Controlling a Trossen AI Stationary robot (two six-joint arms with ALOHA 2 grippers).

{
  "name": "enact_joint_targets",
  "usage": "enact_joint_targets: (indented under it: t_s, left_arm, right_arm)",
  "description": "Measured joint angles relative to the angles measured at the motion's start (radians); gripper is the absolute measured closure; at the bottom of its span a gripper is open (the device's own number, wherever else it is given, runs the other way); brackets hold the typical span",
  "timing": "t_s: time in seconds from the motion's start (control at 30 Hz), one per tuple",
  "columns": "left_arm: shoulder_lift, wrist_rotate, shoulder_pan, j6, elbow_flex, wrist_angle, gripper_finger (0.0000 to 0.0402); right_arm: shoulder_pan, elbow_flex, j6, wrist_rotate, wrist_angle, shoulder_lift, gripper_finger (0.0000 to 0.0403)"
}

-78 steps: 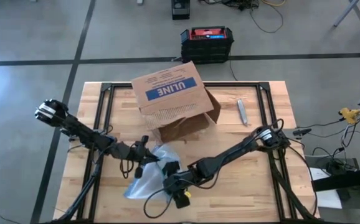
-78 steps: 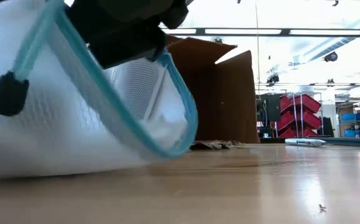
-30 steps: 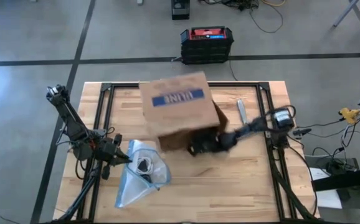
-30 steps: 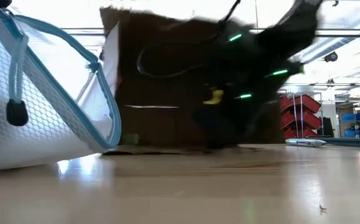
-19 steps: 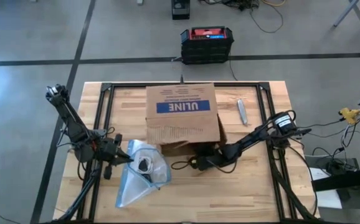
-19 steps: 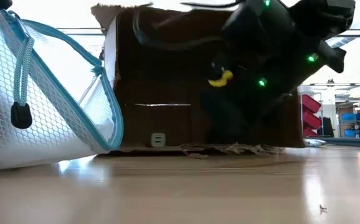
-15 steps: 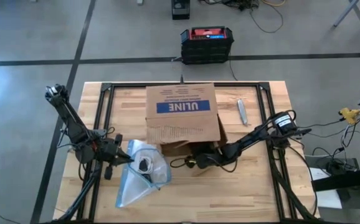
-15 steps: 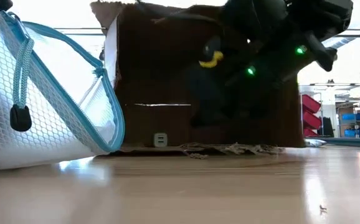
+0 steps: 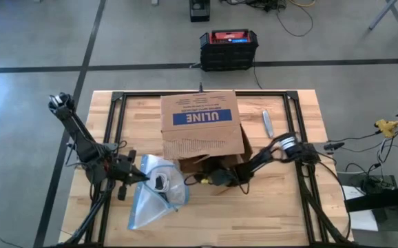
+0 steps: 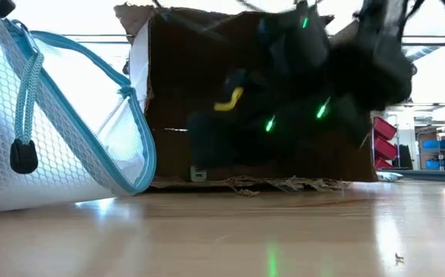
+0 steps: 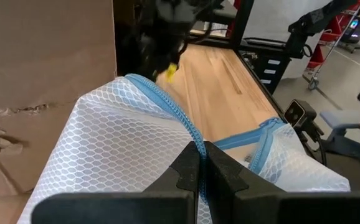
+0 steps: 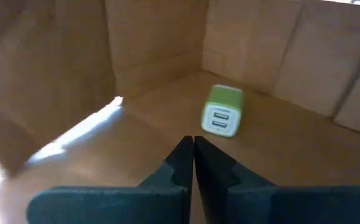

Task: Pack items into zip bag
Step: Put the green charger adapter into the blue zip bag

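The zip bag (image 9: 154, 198), white mesh with a blue zip strip, lies at the table's near left with its mouth held up and gaping. A dark item (image 9: 160, 182) sits inside it. My left gripper (image 9: 137, 178) is shut on the bag's zip edge. The brown ULINE box (image 9: 202, 125) lies on its side, open toward the near edge. My right gripper (image 9: 207, 180) stands shut at that opening and points into the box. A white and green charger cube (image 12: 221, 112) rests on the box's inner floor, ahead of the shut fingers (image 12: 181, 155). My left gripper pinches the blue zip strip (image 11: 191, 138) at the bag's mouth between its two fingers, coming nearly level from the table's left. The held edge stands raised, the mouth gapes, and the bag's body (image 10: 22, 177) rests on the table.
A silver pen-like tool (image 9: 267, 122) lies to the right of the box. Torn cardboard flaps (image 10: 284, 183) fringe the box's opening. A black and red case (image 9: 228, 48) stands on the floor beyond the far edge. Bare wood spreads over the near right (image 9: 268, 213).
The box, askew on the table before, has been turned straight with its opening toward the near edge. My right gripper has sunk, tipped toward level and gone toward the far edge, to the box's opening. It has closed.
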Motion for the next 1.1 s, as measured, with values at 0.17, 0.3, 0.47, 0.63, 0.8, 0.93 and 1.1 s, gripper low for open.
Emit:
enact_joint_targets:
  t_s: [0.17, 0.3, 0.47, 0.63, 0.8, 0.93, 1.1]
  left_arm:
    - [0.031, 0.001, 0.0, -0.001, 0.0, 0.005, 0.0401]
    - [0.06, 0.003, 0.0, -0.011, -0.001, 0.008, 0.0401]
    - [0.101, 0.005, -0.001, -0.018, -0.001, 0.014, 0.0401]
    - [0.14, 0.03, -0.001, -0.039, -0.001, 0.032, 0.0401]
    - [0.165, 0.047, -0.001, -0.041, -0.001, 0.065, 0.0401]
    - [0.175, 0.058, -0.001, -0.041, -0.001, 0.069, 0.0401]
    - [0.178, 0.061, -0.001, -0.041, -0.001, 0.07, 0.0401]
  right_arm:
    - [-0.038, 0.087, -0.088, -0.064, 0.153, 0.108, 0.0403]
    - [-0.066, 0.137, -0.131, -0.063, 0.136, 0.11, 0.0403]
    - [-0.103, 0.169, -0.145, -0.039, 0.074, 0.097, 0.0399]
    - [-0.142, 0.178, -0.113, -0.036, 0.023, 0.095, 0.0354]
    - [-0.166, 0.181, -0.111, -0.039, 0.028, 0.095, 0.0285]
    - [-0.179, 0.196, -0.158, -0.038, 0.028, 0.095, 0.0226]
    - [-0.222, 0.234, -0.095, -0.108, -0.076, 0.092, 0.0169]
